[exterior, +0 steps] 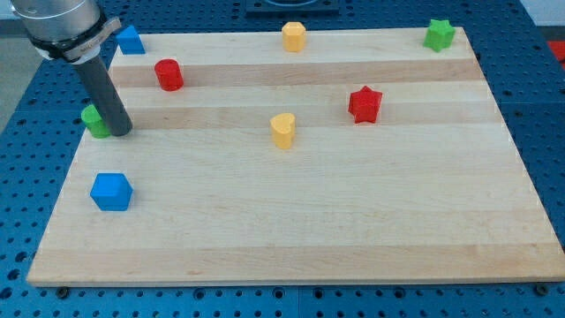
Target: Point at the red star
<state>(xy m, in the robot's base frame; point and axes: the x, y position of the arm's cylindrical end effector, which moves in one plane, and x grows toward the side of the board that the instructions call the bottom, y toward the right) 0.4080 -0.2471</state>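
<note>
The red star (364, 104) lies right of the board's middle, in the upper half. My tip (121, 132) rests on the board at the view's left edge, far to the left of the red star. It stands right next to a green block (94, 120), which the rod partly hides. A red cylinder (169, 75) lies above and to the right of my tip. A blue cube (111, 191) lies below my tip.
A yellow heart block (282, 130) lies near the board's middle. A yellow block (293, 36) sits at the top edge. A green star (439, 34) is at the top right corner. A blue block (131, 40) is at the top left corner.
</note>
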